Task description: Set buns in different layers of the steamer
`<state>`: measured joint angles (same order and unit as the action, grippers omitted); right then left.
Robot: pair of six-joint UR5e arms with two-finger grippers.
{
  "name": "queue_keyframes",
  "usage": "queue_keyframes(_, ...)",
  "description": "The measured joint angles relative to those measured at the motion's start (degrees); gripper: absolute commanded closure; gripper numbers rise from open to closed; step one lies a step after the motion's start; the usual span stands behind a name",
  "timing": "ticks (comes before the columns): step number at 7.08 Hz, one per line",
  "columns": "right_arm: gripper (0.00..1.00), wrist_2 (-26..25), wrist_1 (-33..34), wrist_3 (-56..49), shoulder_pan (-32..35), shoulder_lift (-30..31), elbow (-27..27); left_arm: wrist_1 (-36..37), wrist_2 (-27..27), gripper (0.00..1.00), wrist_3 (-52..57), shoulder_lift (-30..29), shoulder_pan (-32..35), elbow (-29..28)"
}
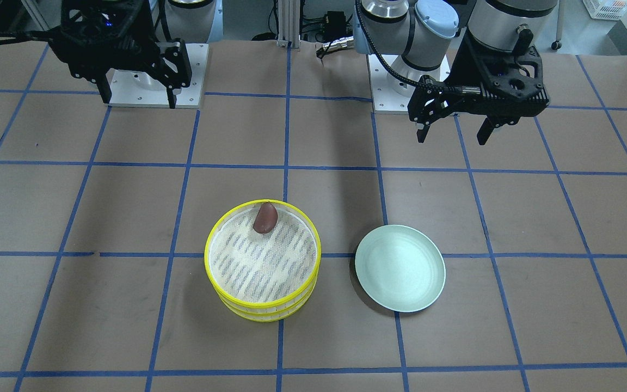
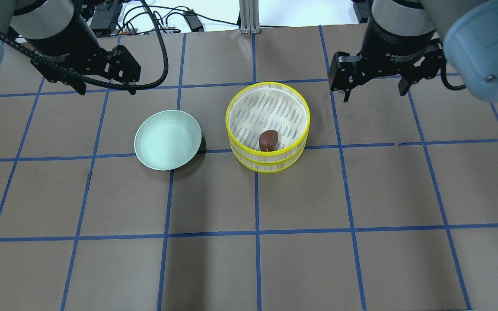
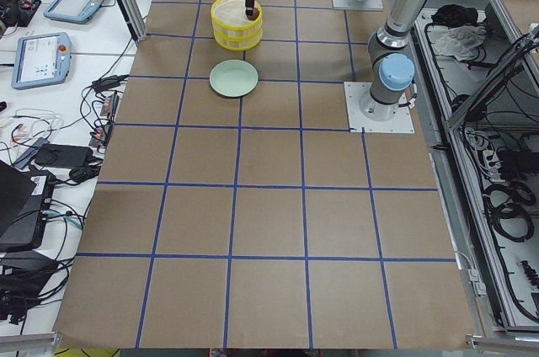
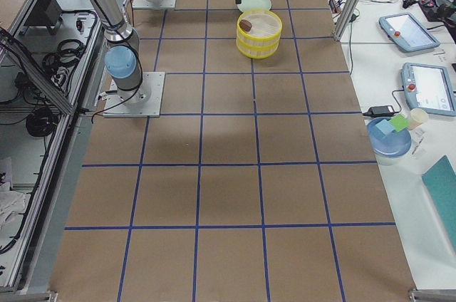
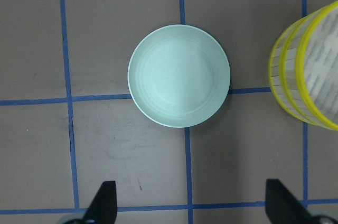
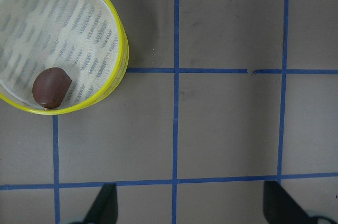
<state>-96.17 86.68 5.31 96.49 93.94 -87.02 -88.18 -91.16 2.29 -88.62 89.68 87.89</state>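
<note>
The steamer (image 2: 270, 162) is a stack of yellow-rimmed trays at mid-table. One dark reddish-brown bun (image 2: 268, 139) lies on the top tray's mesh, near the rim on my side; it also shows in the front view (image 1: 265, 217) and the right wrist view (image 6: 51, 87). My right gripper (image 1: 139, 100) hangs open and empty, above the table and clear of the steamer (image 6: 122, 49). Above the pale green plate (image 5: 179, 76), my left gripper (image 1: 452, 136) is open and empty. What lies in the lower trays is hidden.
The pale green plate (image 2: 167, 138) sits bare beside the steamer on my left side. Brown paper with blue tape lines covers the table. Both arm bases (image 1: 155, 81) stand at the table's robot edge. Side benches hold tablets and cables.
</note>
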Motion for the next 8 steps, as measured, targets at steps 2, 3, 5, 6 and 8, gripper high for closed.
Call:
queue_keyframes(2, 0.0, 1.9, 0.42, -0.91, -2.32, 0.91, 0.29, -0.53, 0.05, 0.0, 0.0, 0.14, -0.25, 0.0)
queue_keyframes(3, 0.0, 2.77, 0.8, -0.46, -2.62, 0.94, 0.49, -0.65, 0.01, 0.0, 0.0, 0.13, -0.27, 0.0)
queue_keyframes(5, 0.0, 3.55, 0.85, -0.29, -2.79, 0.78, 0.54, -0.68, -0.16, 0.0, 0.0, 0.05, -0.36, 0.06)
queue_keyframes(6, 0.0, 3.53, 0.75, -0.34, -2.84, 0.75, 0.54, -0.68, -0.12, 0.0, 0.0, 0.03, -0.39, 0.07)
queue_keyframes(8, 0.0, 3.45, 0.61, -0.38, -2.88, 0.69, 0.53, -0.68, -0.1, 0.0, 0.0, 0.03, -0.39, 0.06)
